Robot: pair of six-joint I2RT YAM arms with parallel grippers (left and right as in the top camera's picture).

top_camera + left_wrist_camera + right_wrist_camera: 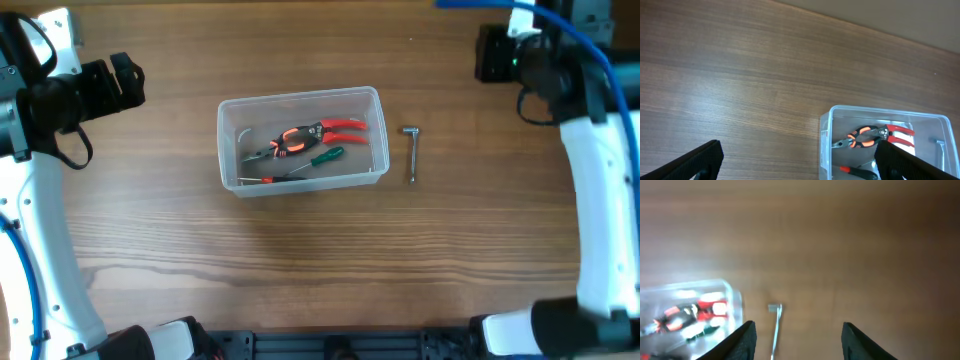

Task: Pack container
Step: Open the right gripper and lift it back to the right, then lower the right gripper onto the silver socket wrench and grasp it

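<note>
The clear plastic container [232,140] stands mid-table. In it lie red-handled pliers [345,127], orange-and-black pliers [285,143] and a green-handled screwdriver [325,157]. A small metal L-shaped key [412,152] lies on the table just right of the container. My left gripper [125,80] is open and empty at the far left, well away from the container [826,131]. My right gripper [490,52] is open and empty at the far right back. Its blurred wrist view shows the metal key [776,327] and the container [735,300] ahead of the fingers [797,342].
Bare wooden table [300,260] surrounds the container. The two arm bases stand at the front edge, either side of its middle. A blue cable [590,40] runs along the right arm.
</note>
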